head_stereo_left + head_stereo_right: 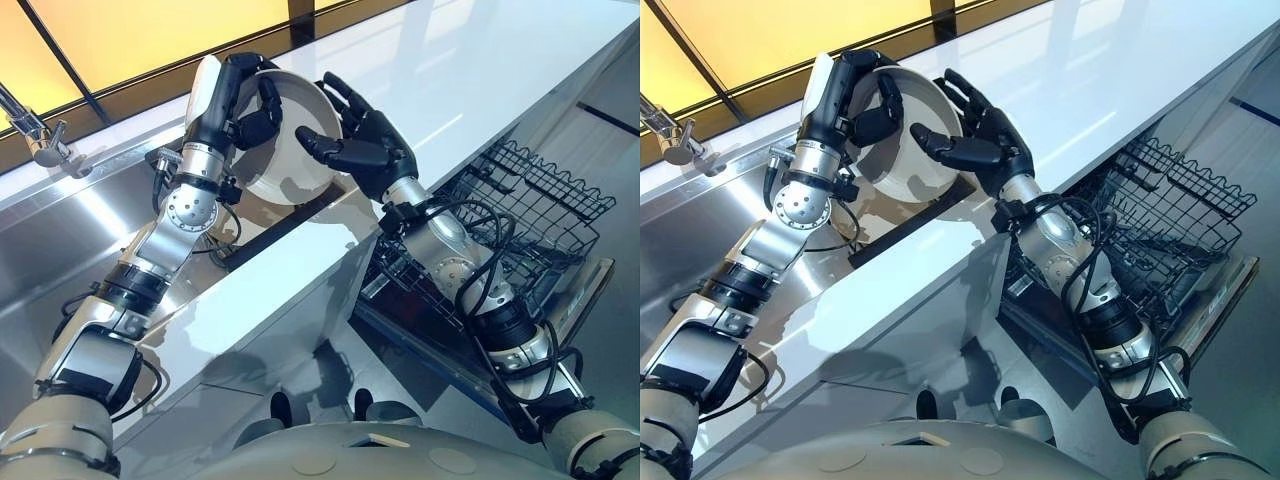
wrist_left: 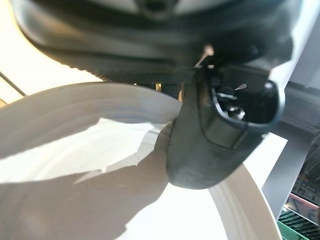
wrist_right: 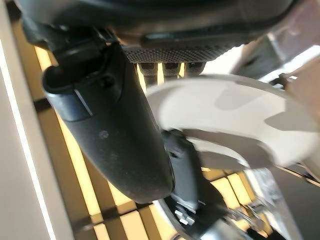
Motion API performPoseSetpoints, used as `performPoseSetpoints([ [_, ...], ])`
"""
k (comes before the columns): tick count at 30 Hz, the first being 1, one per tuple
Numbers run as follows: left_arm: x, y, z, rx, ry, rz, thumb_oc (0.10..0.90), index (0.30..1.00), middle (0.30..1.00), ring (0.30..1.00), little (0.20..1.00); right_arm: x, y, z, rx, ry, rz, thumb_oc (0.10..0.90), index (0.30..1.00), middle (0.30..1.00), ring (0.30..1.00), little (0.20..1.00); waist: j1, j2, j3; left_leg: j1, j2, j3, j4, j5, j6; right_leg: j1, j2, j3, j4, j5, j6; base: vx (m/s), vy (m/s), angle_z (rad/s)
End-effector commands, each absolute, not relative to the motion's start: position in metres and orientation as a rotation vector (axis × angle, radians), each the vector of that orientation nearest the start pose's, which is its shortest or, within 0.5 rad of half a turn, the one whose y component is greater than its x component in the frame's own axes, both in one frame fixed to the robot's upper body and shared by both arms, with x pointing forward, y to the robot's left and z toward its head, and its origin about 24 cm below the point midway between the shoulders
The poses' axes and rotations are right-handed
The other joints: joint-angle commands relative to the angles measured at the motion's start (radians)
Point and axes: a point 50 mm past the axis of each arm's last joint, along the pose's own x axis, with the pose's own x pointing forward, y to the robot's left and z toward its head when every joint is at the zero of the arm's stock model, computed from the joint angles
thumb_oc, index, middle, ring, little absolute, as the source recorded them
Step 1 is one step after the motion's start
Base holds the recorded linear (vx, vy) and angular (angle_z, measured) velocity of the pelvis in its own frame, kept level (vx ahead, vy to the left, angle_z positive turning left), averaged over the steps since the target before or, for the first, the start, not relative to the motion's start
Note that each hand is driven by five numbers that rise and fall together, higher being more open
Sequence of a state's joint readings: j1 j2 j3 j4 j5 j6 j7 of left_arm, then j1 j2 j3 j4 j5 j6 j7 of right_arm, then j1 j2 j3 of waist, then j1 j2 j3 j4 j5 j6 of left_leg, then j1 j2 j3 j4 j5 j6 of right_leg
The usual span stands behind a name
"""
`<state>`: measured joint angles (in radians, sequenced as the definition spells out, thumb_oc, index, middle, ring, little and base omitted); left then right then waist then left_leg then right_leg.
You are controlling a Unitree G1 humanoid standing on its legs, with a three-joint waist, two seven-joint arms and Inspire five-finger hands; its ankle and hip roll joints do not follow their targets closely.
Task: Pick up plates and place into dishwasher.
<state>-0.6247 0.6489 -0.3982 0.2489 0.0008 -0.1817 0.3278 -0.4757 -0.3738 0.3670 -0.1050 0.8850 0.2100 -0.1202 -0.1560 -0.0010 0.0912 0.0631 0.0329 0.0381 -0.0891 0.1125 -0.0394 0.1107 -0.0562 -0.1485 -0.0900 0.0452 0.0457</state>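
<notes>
A white plate [image 1: 285, 145] is held up on edge above the white counter [image 1: 480, 80], close to the sink. My left hand [image 1: 250, 105] is shut on its left rim, with the thumb [image 2: 210, 145] pressed over the plate's inner face [image 2: 75, 165]. My right hand [image 1: 365, 135] is open at the plate's right rim, fingers spread behind it and thumb [image 3: 115, 130] reaching across the front. In the right wrist view the plate [image 3: 225, 115] lies between that thumb and the fingers, not clamped.
A steel sink [image 1: 60, 250] with a faucet [image 1: 40, 135] lies to the left. A dark strip [image 1: 290, 225] sits on the counter under the plate. The pulled-out black wire dishwasher rack [image 1: 540, 200] stands below the counter's right edge, over the lowered door [image 1: 590, 290].
</notes>
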Motion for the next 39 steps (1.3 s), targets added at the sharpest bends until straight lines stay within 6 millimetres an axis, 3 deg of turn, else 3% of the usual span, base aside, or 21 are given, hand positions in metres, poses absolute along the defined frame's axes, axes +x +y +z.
performPoseSetpoints([
  [1, 0.341, 0.173, 0.253, 0.687, -0.851, 0.060, 0.100, 0.300, 0.300, 0.300, 0.200, 0.303, -0.077, 0.192, 0.408, -0.210, 0.643, 0.800, 0.900, 0.900, 0.900, 0.900, 0.014, 0.007, -0.110, -0.001, -0.029, 0.058, 0.010, -0.096, 0.004, -0.070, 0.036, -0.018, 0.150, -0.120, 0.065, 0.00, 0.000, 0.00],
  [11, 0.339, 0.168, 0.257, 0.669, -0.878, 0.028, 0.100, 0.300, 0.300, 0.300, 0.200, 0.304, -0.072, 0.185, 0.386, -0.169, 0.651, 0.800, 0.900, 0.900, 0.900, 0.900, 0.017, 0.004, -0.108, -0.001, -0.025, 0.056, 0.010, -0.095, 0.002, -0.068, 0.036, -0.019, 0.149, -0.120, 0.066, 0.00, 0.000, 0.00],
  [15, 0.333, 0.158, 0.258, 0.641, -0.911, -0.035, 0.100, 0.300, 0.300, 0.300, 0.200, 0.306, -0.071, 0.183, 0.399, -0.171, 0.617, 0.800, 0.900, 0.900, 0.900, 0.900, 0.021, 0.004, -0.107, -0.002, -0.025, 0.053, 0.010, -0.095, 0.002, -0.067, 0.036, -0.019, 0.148, -0.121, 0.065, 0.00, 0.000, 0.00],
  [16, 0.332, 0.156, 0.258, 0.630, -0.914, -0.052, 0.100, 0.300, 0.300, 0.300, 0.200, 0.306, -0.071, 0.184, 0.407, -0.177, 0.609, 0.635, 0.759, 0.759, 0.759, 0.735, 0.022, 0.004, -0.106, -0.002, -0.025, 0.053, 0.010, -0.096, 0.003, -0.067, 0.036, -0.019, 0.148, -0.121, 0.065, 0.00, 0.000, 0.00],
  [17, 0.331, 0.152, 0.257, 0.624, -0.915, -0.070, 0.100, 0.300, 0.300, 0.300, 0.200, 0.306, -0.071, 0.184, 0.415, -0.185, 0.602, 0.635, 0.759, 0.759, 0.759, 0.735, 0.023, 0.005, -0.105, -0.002, -0.026, 0.052, 0.010, -0.096, 0.003, -0.066, 0.036, -0.019, 0.148, -0.121, 0.065, 0.00, 0.000, 0.00],
  [18, 0.329, 0.150, 0.257, 0.613, -0.913, -0.092, 0.100, 0.300, 0.300, 0.300, 0.200, 0.306, -0.071, 0.185, 0.428, -0.200, 0.591, 0.100, 0.300, 0.300, 0.300, 0.200, 0.025, 0.005, -0.104, -0.001, -0.026, 0.051, 0.010, -0.097, 0.003, -0.065, 0.036, -0.020, 0.147, -0.121, 0.065, 0.00, 0.000, 0.00],
  [29, 0.321, 0.125, 0.241, 0.524, -0.834, -0.283, 0.100, 0.300, 0.300, 0.300, 0.200, 0.302, -0.075, 0.196, 0.481, -0.289, 0.529, 0.100, 0.300, 0.300, 0.300, 0.200, 0.031, 0.004, -0.089, 0.005, -0.029, 0.048, 0.012, -0.102, 0.007, -0.062, 0.036, -0.022, 0.150, -0.121, 0.067, 0.00, 0.000, 0.00],
  [30, 0.322, 0.124, 0.239, 0.513, -0.815, -0.296, 0.169, 0.359, 0.359, 0.359, 0.269, 0.302, -0.076, 0.198, 0.484, -0.299, 0.520, 0.100, 0.300, 0.300, 0.300, 0.200, 0.031, 0.003, -0.088, 0.005, -0.028, 0.049, 0.012, -0.102, 0.007, -0.062, 0.036, -0.022, 0.150, -0.122, 0.068, 0.00, 0.000, 0.00],
  [34, 0.325, 0.125, 0.231, 0.463, -0.747, -0.309, 0.202, 0.387, 0.387, 0.387, 0.302, 0.303, -0.083, 0.202, 0.493, -0.335, 0.483, 0.100, 0.300, 0.300, 0.300, 0.200, 0.031, 0.001, -0.084, 0.006, -0.029, 0.050, 0.013, -0.103, 0.008, -0.061, 0.036, -0.021, 0.151, -0.121, 0.068, 0.00, 0.000, 0.00],
  [38, 0.331, 0.127, 0.220, 0.445, -0.655, -0.313, 0.350, 0.514, 0.514, 0.514, 0.450, 0.303, -0.088, 0.206, 0.501, -0.366, 0.452, 0.100, 0.300, 0.300, 0.300, 0.200, 0.030, 0.001, -0.082, 0.010, -0.028, 0.048, 0.012, -0.102, 0.010, -0.059, 0.039, -0.021, 0.149, -0.118, 0.068, 0.00, 0.000, 0.00],
  [39, 0.332, 0.128, 0.217, 0.447, -0.632, -0.312, 0.709, 0.822, 0.822, 0.822, 0.809, 0.303, -0.089, 0.206, 0.502, -0.371, 0.447, 0.100, 0.300, 0.300, 0.300, 0.200, 0.030, 0.001, -0.081, 0.010, -0.028, 0.048, 0.012, -0.102, 0.009, -0.059, 0.039, -0.022, 0.149, -0.117, 0.068, 0.00, 0.000, 0.00],
])
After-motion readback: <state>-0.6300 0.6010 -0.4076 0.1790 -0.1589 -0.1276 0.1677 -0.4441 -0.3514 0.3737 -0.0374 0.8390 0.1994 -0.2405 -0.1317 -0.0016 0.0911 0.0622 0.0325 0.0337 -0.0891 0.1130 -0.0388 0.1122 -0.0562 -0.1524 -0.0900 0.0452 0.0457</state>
